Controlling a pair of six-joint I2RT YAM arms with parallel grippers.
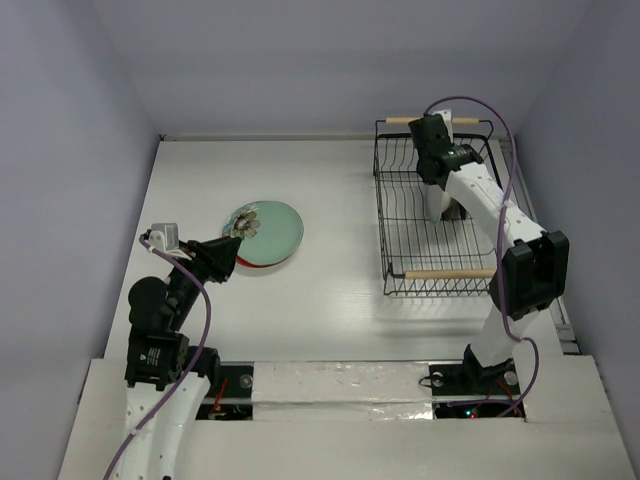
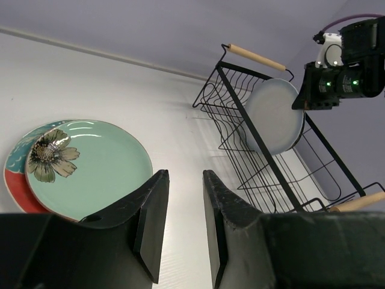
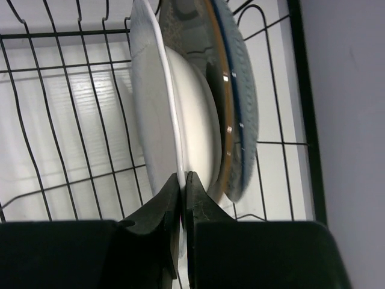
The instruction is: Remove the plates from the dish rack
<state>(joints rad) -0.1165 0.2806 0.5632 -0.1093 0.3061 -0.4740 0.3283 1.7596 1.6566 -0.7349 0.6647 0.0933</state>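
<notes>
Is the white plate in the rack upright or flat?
Upright: the white plate stands on edge in the rack, right gripper pinching its rim.

No writing, label, brand, number or sign can be read in any view

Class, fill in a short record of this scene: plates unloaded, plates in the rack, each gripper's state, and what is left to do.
Unloaded: two plates, a teal floral one on a red and blue one, flat on the table
In the dish rack: three on edge: white plate, brown-rimmed plate, blue-grey plate
Left gripper: jaws open, empty, beside the floral plate
Right gripper: jaws shut on the white plate's rim, inside the rack
Left to do: three plates to lift out
</notes>
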